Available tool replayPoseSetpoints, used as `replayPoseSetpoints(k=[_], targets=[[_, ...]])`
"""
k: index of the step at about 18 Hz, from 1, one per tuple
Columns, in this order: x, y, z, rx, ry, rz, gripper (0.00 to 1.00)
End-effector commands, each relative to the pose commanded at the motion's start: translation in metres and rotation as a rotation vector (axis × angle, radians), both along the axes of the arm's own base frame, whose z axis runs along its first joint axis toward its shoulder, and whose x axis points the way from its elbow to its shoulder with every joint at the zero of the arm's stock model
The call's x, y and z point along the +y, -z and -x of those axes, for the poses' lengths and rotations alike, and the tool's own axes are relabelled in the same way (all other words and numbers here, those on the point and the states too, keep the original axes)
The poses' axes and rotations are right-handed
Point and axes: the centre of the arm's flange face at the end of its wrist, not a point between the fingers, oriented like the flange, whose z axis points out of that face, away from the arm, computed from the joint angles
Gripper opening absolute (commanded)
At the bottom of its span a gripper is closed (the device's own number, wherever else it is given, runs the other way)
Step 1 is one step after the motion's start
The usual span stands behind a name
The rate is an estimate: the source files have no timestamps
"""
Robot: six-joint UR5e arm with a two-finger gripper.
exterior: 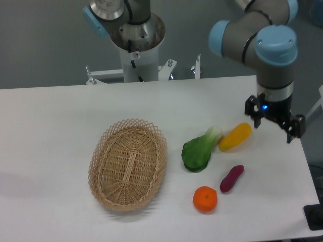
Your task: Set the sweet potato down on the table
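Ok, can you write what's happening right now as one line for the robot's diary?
gripper: open, empty, raised | sweet potato: lying on table, released | beside: orange | task: looks done

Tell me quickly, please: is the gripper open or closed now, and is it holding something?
Gripper: open, holding nothing; the sweet potato lies on the table.
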Motion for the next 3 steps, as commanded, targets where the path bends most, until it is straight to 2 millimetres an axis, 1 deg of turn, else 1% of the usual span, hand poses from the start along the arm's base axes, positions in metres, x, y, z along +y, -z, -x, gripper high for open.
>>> replayPoseSetpoints(k=[1,3], targets=[[0.0,0.0008,-0.0003,-0.002,0.0,-0.001,1.0],[-0.0005,-0.0041,-0.002,0.004,-0.009,-0.008,1.0]])
